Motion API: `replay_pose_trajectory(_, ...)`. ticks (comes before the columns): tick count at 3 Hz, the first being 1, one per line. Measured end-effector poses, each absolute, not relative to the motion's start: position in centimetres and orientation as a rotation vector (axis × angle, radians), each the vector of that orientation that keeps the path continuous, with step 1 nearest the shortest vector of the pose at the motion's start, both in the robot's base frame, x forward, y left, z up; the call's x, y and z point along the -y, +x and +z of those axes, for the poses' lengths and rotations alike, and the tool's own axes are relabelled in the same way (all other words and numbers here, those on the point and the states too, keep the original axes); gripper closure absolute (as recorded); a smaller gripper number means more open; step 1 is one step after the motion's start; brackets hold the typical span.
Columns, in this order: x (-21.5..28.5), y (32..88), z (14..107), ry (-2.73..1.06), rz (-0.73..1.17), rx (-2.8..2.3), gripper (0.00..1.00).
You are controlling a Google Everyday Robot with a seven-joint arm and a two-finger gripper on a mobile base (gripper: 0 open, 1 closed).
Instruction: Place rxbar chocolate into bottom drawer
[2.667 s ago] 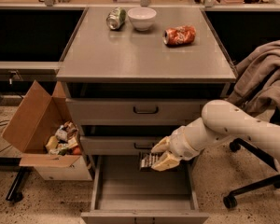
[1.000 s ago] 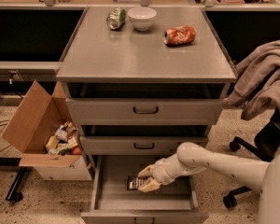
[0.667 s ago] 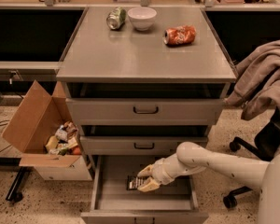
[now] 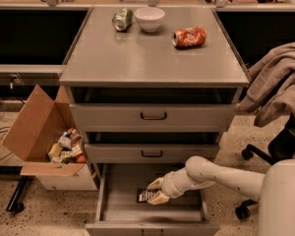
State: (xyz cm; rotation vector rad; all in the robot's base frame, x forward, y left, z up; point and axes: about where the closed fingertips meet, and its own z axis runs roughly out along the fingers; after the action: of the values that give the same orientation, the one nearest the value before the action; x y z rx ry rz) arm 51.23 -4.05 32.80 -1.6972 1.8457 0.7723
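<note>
Grey metal cabinet (image 4: 152, 63) sits centre frame w/ three drawers. Top drawer (image 4: 113, 117) and middle drawer (image 4: 113, 153) are each pulled out a little, and both have black handles. The bottom drawer (image 4: 120, 181) is pulled out furthest toward the near side, plain grey inside.

The rxbar chocolate (image 4: 142, 195) is inside the bottom drawer, approx. mid-drawer and a bit toward the near side. Its black wrapper w/ pale lettering faces up. Can't tell whether it's on the drawer floor or held above it.

The gripper (image 4: 152, 191) is down inside the same drawer, right at the bar's right end. Can't tell whether it grips the bar or has let go. The white arm (image 4: 221, 177) comes in from the right, over the drawer's right wall.

On the cabinet top, far side:
- green can (image 4: 122, 19) lying on its side, far left
- white bowl (image 4: 149, 18) just beside it, on the right
- crushed orange can (image 4: 189, 37) further right and nearer, apart from the bowl

Left of the cabinet, on the floor, is an open cardboard box (image 4: 32, 124) w/ assorted snack packets in it. At the right, a grey cloth (image 4: 280, 82) is draped over an office chair (image 4: 285, 146).
</note>
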Motion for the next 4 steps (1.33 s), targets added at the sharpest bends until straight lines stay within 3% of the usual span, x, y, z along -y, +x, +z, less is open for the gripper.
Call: replay_pose_trajectory(4,5.2,54.7,17.3,-1.591,0.799,-1.910,0.96)
